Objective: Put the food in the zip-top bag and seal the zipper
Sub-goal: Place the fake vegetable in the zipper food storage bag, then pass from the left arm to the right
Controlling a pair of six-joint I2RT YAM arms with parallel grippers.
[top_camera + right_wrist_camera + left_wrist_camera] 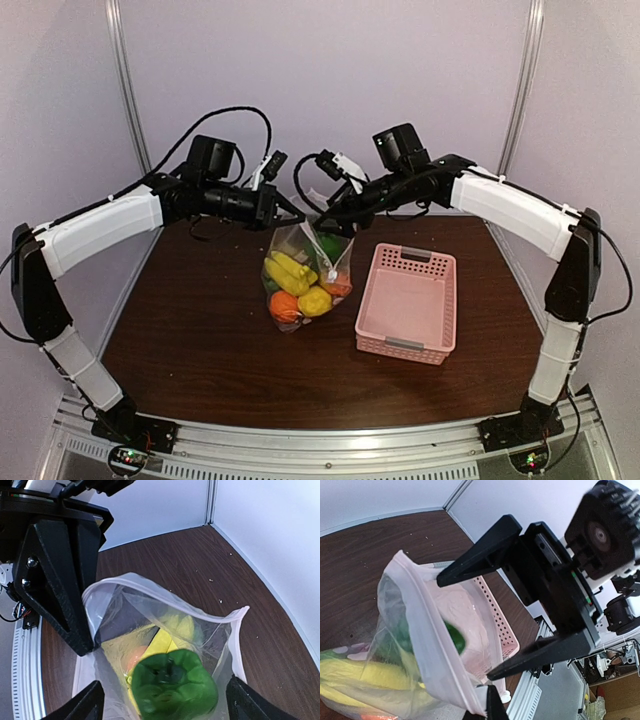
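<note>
Zip-top bag point(300, 262) stood left of the pink basket point(407, 303). My left gripper point(88, 644) was clamped on its rim, and my right gripper point(165, 692) was wide open above the green pepper point(172, 680) inside.

green pepper point(172, 687) cut off, basket point(497, 620) mostly hidden

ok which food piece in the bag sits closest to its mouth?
The green pepper, just inside the bag's open mouth; the banana, lemon and orange lie deeper, toward the bottom.

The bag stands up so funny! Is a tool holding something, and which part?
The left tool pinches the zip-top bag by its mouth edge. The right tool is open over the green pepper, gripping nothing.
</note>
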